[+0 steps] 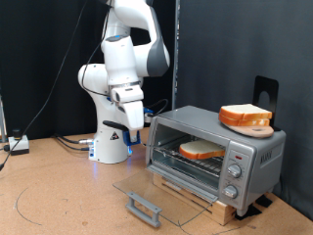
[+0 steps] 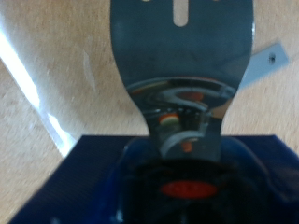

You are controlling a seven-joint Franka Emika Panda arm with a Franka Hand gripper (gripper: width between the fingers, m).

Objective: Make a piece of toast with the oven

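We see the gripper (image 1: 133, 119) hanging at the end of the white arm (image 1: 125, 61), pointing down, off the oven's (image 1: 217, 147) open side towards the exterior view's left and about level with the oven's roof. It touches nothing on the oven. Its fingers are half open, closed on a spatula's handle: in the exterior view they are small and dark, and in the wrist view a flat, shiny metal blade (image 2: 182, 56) with a slot near its wide end fills the middle of the picture. Below the blade lies a dark blue surface (image 2: 93, 177) with a glossy black round part showing a red reflection.

The oven is a boxy silver unit with round knobs (image 1: 234, 174) stacked on its front. Its glass door (image 1: 161, 196) lies folded down flat in front of it, the grey bar handle (image 1: 145, 208) at the far edge. The piece of toast (image 1: 201, 150) sits inside on the wire rack, pale face up with a brown crust. Nothing stands between the gripper and the open mouth.

On the oven's roof rests a round wooden dish (image 1: 256, 128) bearing two more bread slices (image 1: 245, 114). A black upright piece (image 1: 266, 93) stands behind the oven, and a pale wooden board (image 1: 196, 194) lies under it. Well apart, beyond the arm's base, cables (image 1: 68, 142) trail over the brown table (image 1: 59, 196).
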